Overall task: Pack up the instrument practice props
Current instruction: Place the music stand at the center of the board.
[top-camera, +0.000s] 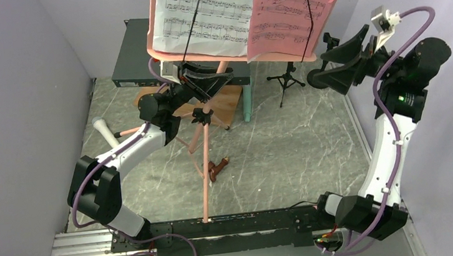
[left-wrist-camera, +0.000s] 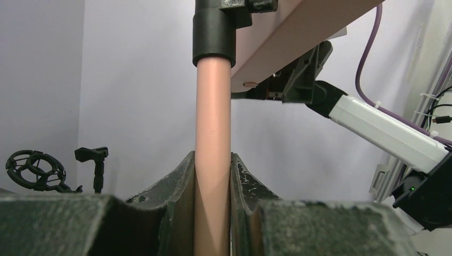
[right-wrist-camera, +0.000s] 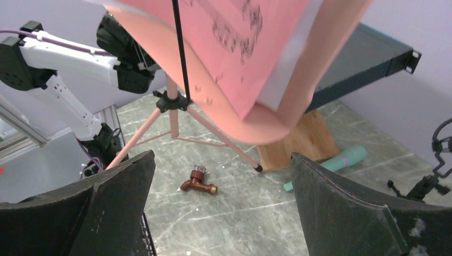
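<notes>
The pink music desk (top-camera: pixel 160 51) stands tall on its pole (left-wrist-camera: pixel 212 106) and pink tripod legs (top-camera: pixel 204 168). It carries a white page (top-camera: pixel 200 11) and a pink page (top-camera: pixel 294 8). My left gripper (top-camera: pixel 210 84) is shut on the pole just under the desk, with both fingers pressed against it (left-wrist-camera: pixel 212 160). My right gripper (top-camera: pixel 318 69) hangs open beside the desk's right edge, holding nothing (right-wrist-camera: pixel 221 160). A white microphone (top-camera: pixel 105 132) lies at the left and a mint one (right-wrist-camera: pixel 341 162) beside the wooden block. A black mic mount (top-camera: pixel 286 81) stands at the back.
A dark grey metal box (top-camera: pixel 135 55) sits at the back behind the stand. Under the desk lies a wooden block (right-wrist-camera: pixel 298 138). A small brown tap-shaped piece (top-camera: pixel 218 168) rests on the table between the legs. Walls close in on the left and right.
</notes>
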`<act>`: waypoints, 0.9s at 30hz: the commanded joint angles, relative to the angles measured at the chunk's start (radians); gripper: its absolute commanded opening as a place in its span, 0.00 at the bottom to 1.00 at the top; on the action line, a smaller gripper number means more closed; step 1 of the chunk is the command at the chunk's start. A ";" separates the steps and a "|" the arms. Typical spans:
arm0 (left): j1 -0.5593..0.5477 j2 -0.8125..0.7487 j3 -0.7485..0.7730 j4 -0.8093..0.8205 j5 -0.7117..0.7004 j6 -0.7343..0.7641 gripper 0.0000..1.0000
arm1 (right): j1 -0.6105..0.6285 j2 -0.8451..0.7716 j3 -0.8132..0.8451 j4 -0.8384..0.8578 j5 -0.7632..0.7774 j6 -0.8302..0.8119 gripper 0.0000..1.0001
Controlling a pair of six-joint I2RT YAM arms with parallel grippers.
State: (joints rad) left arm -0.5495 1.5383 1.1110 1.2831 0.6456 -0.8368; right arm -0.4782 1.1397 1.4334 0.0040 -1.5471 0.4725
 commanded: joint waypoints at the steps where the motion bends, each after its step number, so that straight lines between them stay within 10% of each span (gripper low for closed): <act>1: -0.006 -0.083 0.071 0.269 -0.118 -0.041 0.00 | 0.044 0.058 0.134 0.233 0.028 0.277 0.99; 13: -0.005 -0.120 0.054 0.265 -0.109 -0.042 0.00 | 0.125 0.167 0.219 0.395 0.124 0.506 0.95; 27: -0.006 -0.159 0.030 0.235 -0.119 -0.007 0.00 | 0.021 0.129 0.251 0.240 0.058 0.383 0.92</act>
State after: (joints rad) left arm -0.5499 1.5002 1.0828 1.2751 0.6392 -0.8330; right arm -0.4126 1.2877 1.6516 0.2253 -1.4715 0.8295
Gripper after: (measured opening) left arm 0.259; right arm 0.928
